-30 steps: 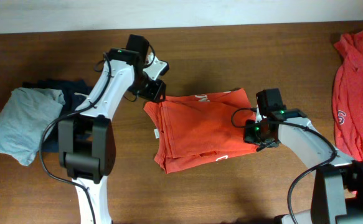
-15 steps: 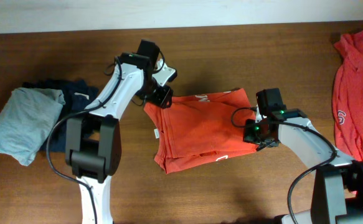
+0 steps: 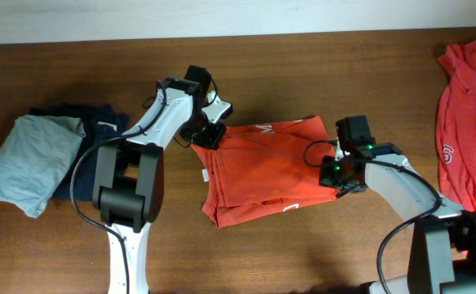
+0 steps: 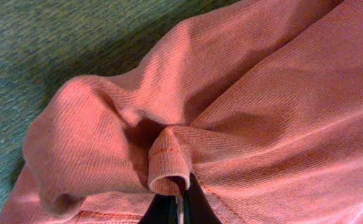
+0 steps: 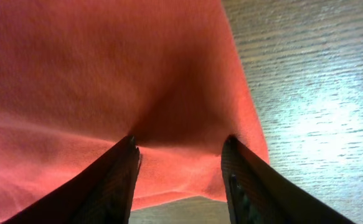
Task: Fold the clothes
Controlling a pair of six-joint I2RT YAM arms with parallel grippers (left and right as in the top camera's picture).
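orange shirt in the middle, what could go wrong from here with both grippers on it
1. The left gripper is shut on just a small rolled bit of the orange shirt at its corner. A pull may slip it free or lift only one layer, spoiling the fold.
2. The right gripper stands open, pressing on the shirt's right edge. If it pins the cloth there while the left pulls, the layers could skew or bunch.

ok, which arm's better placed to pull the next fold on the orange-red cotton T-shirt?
Left, probably: the left pincer is shut on a corner of the orange-red cotton T-shirt; the right pincer is open, gripping nothing.
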